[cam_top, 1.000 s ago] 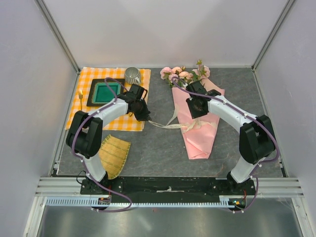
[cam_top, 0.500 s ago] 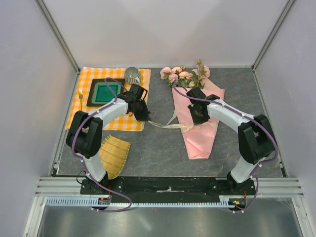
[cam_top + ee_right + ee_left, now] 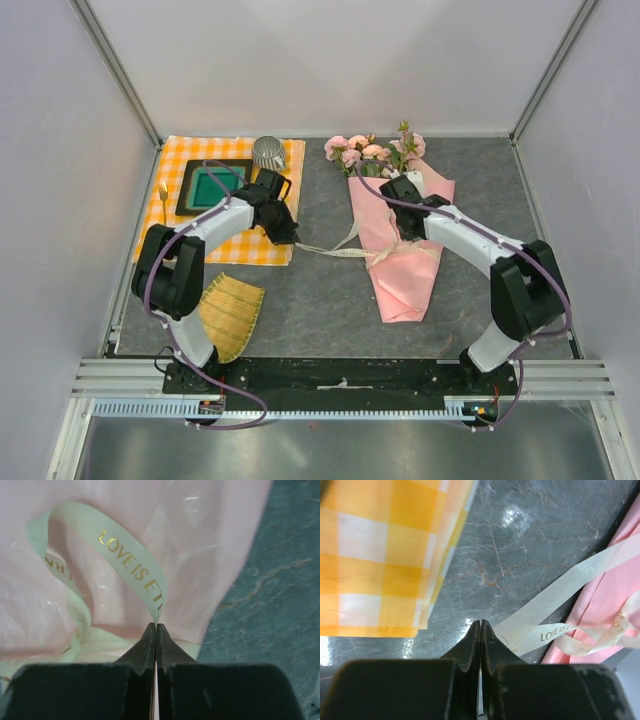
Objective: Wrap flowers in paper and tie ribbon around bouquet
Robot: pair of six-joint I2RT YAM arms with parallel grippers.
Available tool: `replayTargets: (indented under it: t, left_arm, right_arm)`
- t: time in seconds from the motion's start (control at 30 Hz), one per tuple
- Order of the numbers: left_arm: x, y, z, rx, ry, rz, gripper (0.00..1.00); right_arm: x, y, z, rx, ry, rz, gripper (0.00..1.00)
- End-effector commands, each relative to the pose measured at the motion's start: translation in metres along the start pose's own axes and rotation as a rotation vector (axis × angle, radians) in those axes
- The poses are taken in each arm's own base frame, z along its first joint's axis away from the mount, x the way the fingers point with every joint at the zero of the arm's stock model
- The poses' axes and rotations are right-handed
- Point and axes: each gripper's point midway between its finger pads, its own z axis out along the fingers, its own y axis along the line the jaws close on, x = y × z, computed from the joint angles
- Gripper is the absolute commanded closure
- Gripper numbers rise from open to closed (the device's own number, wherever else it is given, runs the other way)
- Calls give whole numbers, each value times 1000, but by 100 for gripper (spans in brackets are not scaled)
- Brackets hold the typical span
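Note:
The bouquet lies on the grey table, with the flowers (image 3: 365, 152) at the far end and the pink paper (image 3: 405, 285) cone pointing toward the near edge. The cream ribbon (image 3: 335, 251) circles the cone's middle, and one tail runs left across the table. My left gripper (image 3: 287, 234) is shut at the end of that tail; in its wrist view the ribbon (image 3: 560, 587) slips behind the shut left gripper (image 3: 480, 623). My right gripper (image 3: 409, 228) sits over the cone. There a printed loop of ribbon (image 3: 132, 567) runs into the shut right gripper (image 3: 156, 625), above the paper (image 3: 200, 555).
An orange-checked cloth (image 3: 180, 150) covers the far left, carrying a green tray (image 3: 212, 185) and a metal cup (image 3: 268, 152). Its edge (image 3: 380, 555) is just left of my left gripper. A woven bamboo mat (image 3: 230, 312) lies near the left arm's base.
The right gripper has closed on the ribbon loop and its wrist has shifted slightly to the right. The left gripper has edged a little left with the tail.

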Motion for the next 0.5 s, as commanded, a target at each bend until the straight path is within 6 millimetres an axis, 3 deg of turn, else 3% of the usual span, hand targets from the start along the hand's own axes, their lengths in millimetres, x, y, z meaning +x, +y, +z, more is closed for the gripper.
replayTargets:
  t: [0.0, 0.13, 0.17, 0.23, 0.27, 0.3, 0.37, 0.4, 0.47]
  left_arm:
    - [-22, 7, -21, -5, -76, -111, 99]
    - [-32, 25, -33, -63, -134, -170, 99]
    - [-36, 38, -36, -102, -151, -201, 99]
    - [-39, 51, -42, -129, -163, -237, 99]
    - [-46, 69, -49, -174, -198, -278, 99]
    - [-49, 75, -52, -185, -211, -295, 99]
    - [-55, 93, -61, -213, -237, -335, 99]
    - [-55, 100, -64, -232, -243, -349, 99]
    - [-61, 111, -73, -249, -285, -359, 99]
  right_arm:
    - [-51, -57, -53, 191, -264, 229, 100]
    - [-54, -84, -71, 282, -347, 365, 100]
    - [-53, -92, -72, 308, -353, 393, 100]
    - [-41, -122, -57, 382, -322, 498, 100]
    - [-35, -135, -50, 416, -303, 535, 100]
    - [-24, -159, -41, 502, -298, 599, 100]
    - [-5, -178, -26, 563, -267, 647, 100]
    - [2, -200, -24, 633, -276, 719, 100]
    - [20, -215, -19, 698, -276, 746, 100]
